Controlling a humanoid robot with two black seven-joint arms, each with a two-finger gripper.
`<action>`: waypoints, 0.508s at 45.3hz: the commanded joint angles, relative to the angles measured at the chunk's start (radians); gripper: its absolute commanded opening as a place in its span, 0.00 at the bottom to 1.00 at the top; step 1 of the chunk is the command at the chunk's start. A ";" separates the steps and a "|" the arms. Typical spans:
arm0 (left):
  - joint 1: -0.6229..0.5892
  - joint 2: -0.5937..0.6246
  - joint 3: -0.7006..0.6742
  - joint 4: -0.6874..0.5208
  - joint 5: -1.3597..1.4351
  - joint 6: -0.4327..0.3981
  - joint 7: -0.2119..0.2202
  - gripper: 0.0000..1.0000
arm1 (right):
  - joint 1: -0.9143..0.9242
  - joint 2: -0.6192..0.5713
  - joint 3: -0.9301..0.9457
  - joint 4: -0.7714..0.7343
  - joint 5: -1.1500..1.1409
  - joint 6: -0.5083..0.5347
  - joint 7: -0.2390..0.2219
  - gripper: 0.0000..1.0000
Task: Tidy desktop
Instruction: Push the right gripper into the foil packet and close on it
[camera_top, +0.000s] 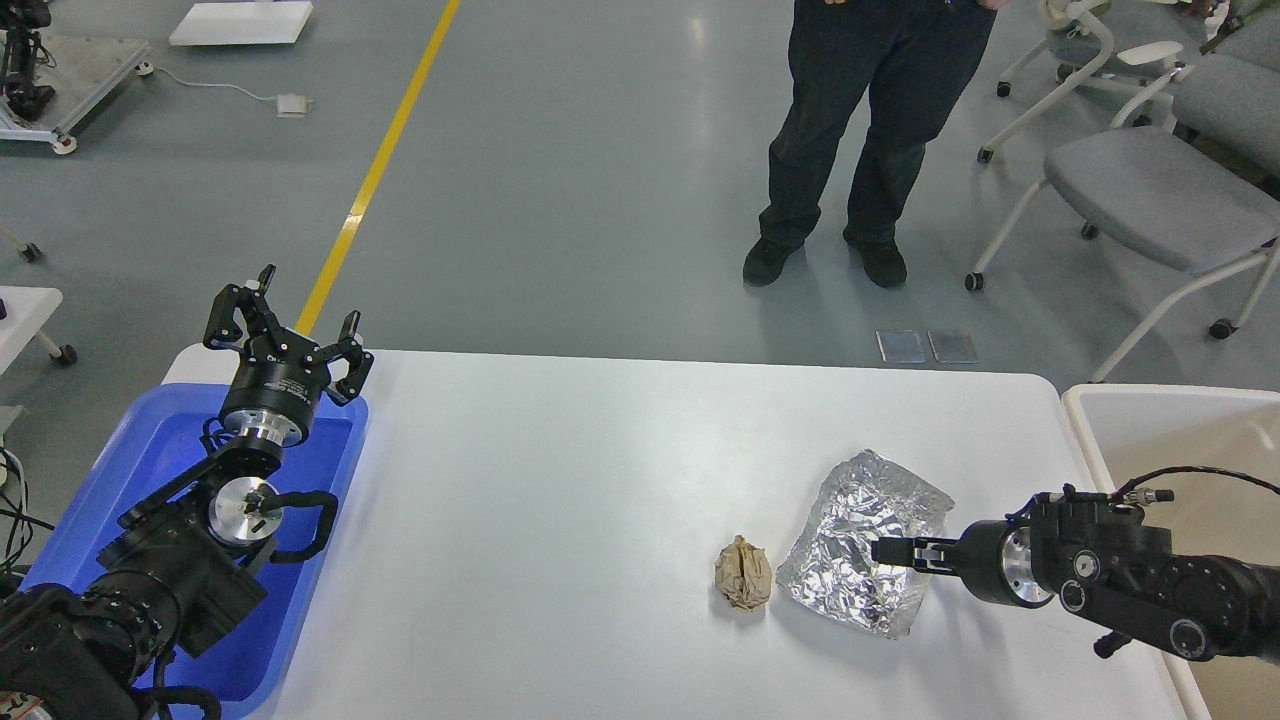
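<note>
The white desktop (560, 470) holds a crumpled brown paper ball (744, 573) and a crinkled sheet of silver foil (850, 530) just right of it. My right gripper (886, 550) reaches in from the right and lies low over the foil's middle; its fingers show as one thin dark bar, so I cannot tell their state or whether they touch the foil. My left gripper (290, 328) is open and empty, pointing forward over the far end of the blue tray (130, 470).
A cream-white bin (1150, 420) stands off the desktop's right edge, partly behind my right arm. A person (860, 140) stands on the floor beyond the far edge. Wheeled chairs (1150, 190) stand at the far right.
</note>
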 joint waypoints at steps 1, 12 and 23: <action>0.000 0.000 -0.001 0.001 0.000 0.000 0.000 1.00 | -0.009 0.001 -0.003 -0.001 0.000 0.000 0.010 0.60; 0.000 0.000 0.001 0.000 0.000 0.000 0.000 1.00 | -0.016 0.000 -0.004 -0.001 0.000 0.002 0.008 0.00; 0.000 0.000 0.001 0.001 0.000 0.000 0.000 1.00 | -0.004 -0.001 -0.004 0.000 0.000 0.003 0.010 0.00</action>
